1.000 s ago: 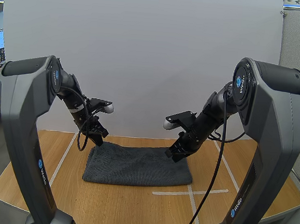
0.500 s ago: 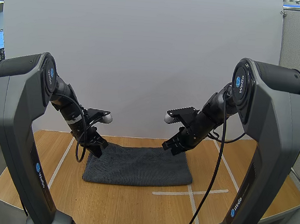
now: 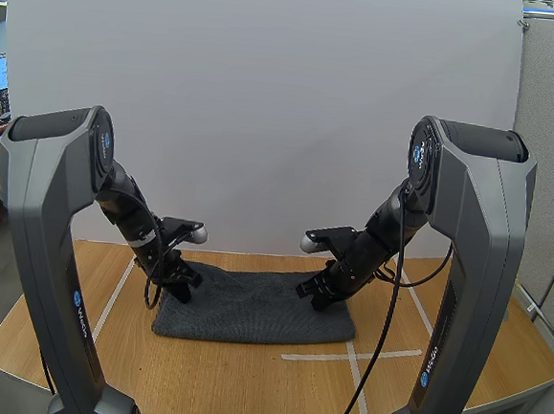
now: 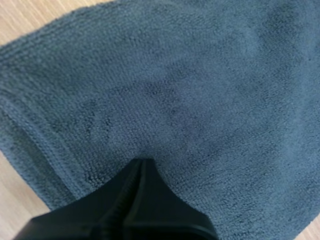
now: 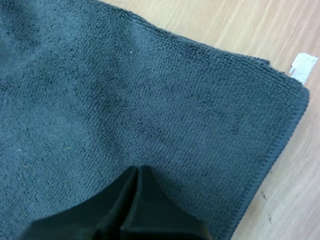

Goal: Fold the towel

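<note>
A dark grey towel (image 3: 255, 307) lies folded into a flat rectangle at the middle of the wooden table (image 3: 244, 387). My left gripper (image 3: 183, 292) rests low on the towel's left end, near its far corner. My right gripper (image 3: 317, 297) is down on the right end, also toward the far edge. In the left wrist view the left gripper (image 4: 141, 163) is shut, a single dark wedge whose tip touches the towel (image 4: 200, 90). The right wrist view shows my right gripper (image 5: 137, 170) the same way, tip on the towel (image 5: 125, 85), close to its hemmed right edge.
White tape lines (image 3: 352, 355) cross the table in front of and beside the towel, and a scrap of white tape (image 5: 302, 66) lies just past the towel's corner. Bare wood surrounds the towel up to the table's front edge.
Both grippers have come down from above the towel's far corners onto the cloth. The left one moved down and slightly right; the right one lifted briefly, then lowered. The towel has not shifted.
</note>
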Motion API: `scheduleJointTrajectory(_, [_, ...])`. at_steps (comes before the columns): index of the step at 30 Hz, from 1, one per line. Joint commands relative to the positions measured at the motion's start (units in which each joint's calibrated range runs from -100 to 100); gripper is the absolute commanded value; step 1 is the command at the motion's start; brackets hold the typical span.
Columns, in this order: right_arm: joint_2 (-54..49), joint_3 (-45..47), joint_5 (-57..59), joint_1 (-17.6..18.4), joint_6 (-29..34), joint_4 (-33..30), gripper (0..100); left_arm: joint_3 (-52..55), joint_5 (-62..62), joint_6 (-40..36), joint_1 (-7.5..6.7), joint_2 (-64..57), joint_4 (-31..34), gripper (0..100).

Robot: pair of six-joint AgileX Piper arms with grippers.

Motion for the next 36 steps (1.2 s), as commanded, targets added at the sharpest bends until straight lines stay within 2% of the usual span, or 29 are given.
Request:
scheduleJointTrajectory(1, [-0.1,0.5,-1.4,-0.3,0.4,-3.3,0,0.2,-0.8,-1.0,0.02,2.2,2.4,0])
scheduleJointTrajectory(6, [-0.1,0.5,-2.5,-0.3,2.8,-7.7,0,0.2,-0.6,-2.7,0.09,2.2,4.5,0])
scheduleJointTrajectory(12, [-0.1,0.5,-2.3,-0.7,3.9,-9.1,0,0.2,1.1,-3.8,0.48,2.2,5.8,0])
scheduleJointTrajectory(17, [-1.4,0.5,-1.5,-0.7,3.9,-7.6,0,0.2,2.1,-3.5,0.59,0.6,4.7,0])
scheduleJointTrajectory(23, [-8.5,0.5,1.4,-0.8,4.2,-6.2,0,0.2,3.3,-2.4,0.85,-6.7,3.9,0])
scheduleJointTrajectory(26, [-12.1,0.5,3.2,-1.5,4.2,-5.7,0,0.2,4.1,-2.0,1.94,-10.5,3.3,0])
scheduleJointTrajectory(36, [-15.3,0.5,10.5,-5.4,4.8,-5.8,0,0.2,16.4,1.7,7.8,-16.7,1.0,0])
